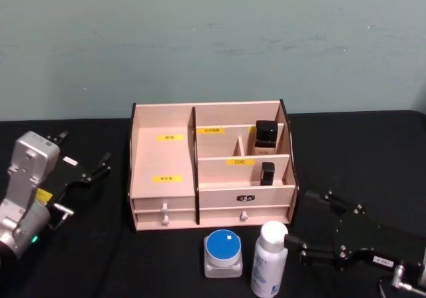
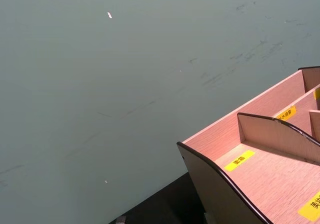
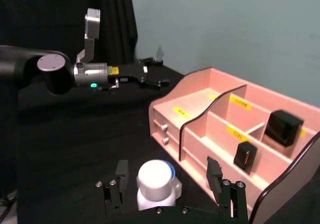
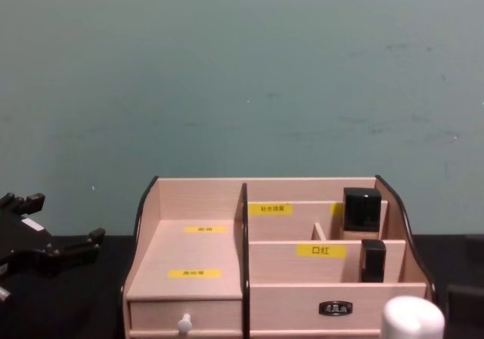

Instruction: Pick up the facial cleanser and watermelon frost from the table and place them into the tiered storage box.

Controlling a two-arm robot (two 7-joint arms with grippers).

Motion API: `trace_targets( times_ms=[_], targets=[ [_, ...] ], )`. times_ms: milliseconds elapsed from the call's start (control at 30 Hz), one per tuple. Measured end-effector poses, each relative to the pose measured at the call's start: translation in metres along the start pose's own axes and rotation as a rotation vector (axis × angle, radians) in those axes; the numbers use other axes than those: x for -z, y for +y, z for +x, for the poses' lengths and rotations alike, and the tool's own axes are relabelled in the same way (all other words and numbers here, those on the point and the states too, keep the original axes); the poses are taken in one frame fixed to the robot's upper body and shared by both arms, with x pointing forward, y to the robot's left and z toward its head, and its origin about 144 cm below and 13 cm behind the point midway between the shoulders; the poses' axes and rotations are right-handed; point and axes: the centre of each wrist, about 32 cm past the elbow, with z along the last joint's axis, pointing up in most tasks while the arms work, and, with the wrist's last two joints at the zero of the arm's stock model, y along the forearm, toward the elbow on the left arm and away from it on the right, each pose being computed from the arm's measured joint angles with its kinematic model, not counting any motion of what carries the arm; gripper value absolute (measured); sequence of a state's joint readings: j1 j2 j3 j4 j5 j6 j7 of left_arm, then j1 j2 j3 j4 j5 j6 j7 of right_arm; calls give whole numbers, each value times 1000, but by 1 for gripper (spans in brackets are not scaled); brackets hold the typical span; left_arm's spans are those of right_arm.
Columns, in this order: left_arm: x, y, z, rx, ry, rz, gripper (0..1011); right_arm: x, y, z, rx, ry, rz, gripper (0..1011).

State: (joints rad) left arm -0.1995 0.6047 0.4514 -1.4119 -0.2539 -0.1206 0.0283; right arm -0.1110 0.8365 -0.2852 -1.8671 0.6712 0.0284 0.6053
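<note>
Status: neither item is placed yet.

1. The tiered storage box [image 1: 206, 171] stands at the centre of the head view on the black table [image 1: 366, 151]. Its large left-hand tiers are bare. On its right side, a dark bottle [image 1: 266, 133] sits in the rear compartment and a small black item [image 1: 267, 173] in the tier in front of it.
2. I take the white bottle with blue print to be the facial cleanser [image 1: 269, 258]. It stands upright at the lower centre of the head view, in front of the box's drawers.
3. I take the blue-lidded jar to be the watermelon frost [image 1: 223, 253]. It sits just beside the bottle, to its left in the frame, also on the table.
4. The right gripper [image 1: 298, 218] is low at the lower right of the head view with its fingers spread wide. It sits just beside the bottle with its tips pointing at it. In the right wrist view the white cap lines up between the two fingers, but nothing is gripped.
5. The left gripper [image 1: 83, 150] is at the left edge of the head view, well apart from both items, with its fingers apart and nothing held.

Remaining work: grasp and lift the bottle, place it in the box, then do the same with the jar. I judge the bottle grasp to be the step in hand.
</note>
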Motion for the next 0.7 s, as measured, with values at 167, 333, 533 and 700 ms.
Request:
trace_targets(
  times_ms=[167, 333, 533, 700],
  targets=[
    [0, 0, 0, 0, 0, 0, 1010, 8, 4, 3, -13, 21, -14, 1002],
    [0, 0, 0, 0, 0, 0, 1010, 14, 11, 5, -32, 39, -27, 1002],
    [0, 0, 0, 0, 0, 0, 1010, 20, 18, 7, -48, 51, -45, 1002],
    [0, 0, 0, 0, 0, 0, 1009, 25, 24, 7, -60, 60, -68, 1002]
  ],
)
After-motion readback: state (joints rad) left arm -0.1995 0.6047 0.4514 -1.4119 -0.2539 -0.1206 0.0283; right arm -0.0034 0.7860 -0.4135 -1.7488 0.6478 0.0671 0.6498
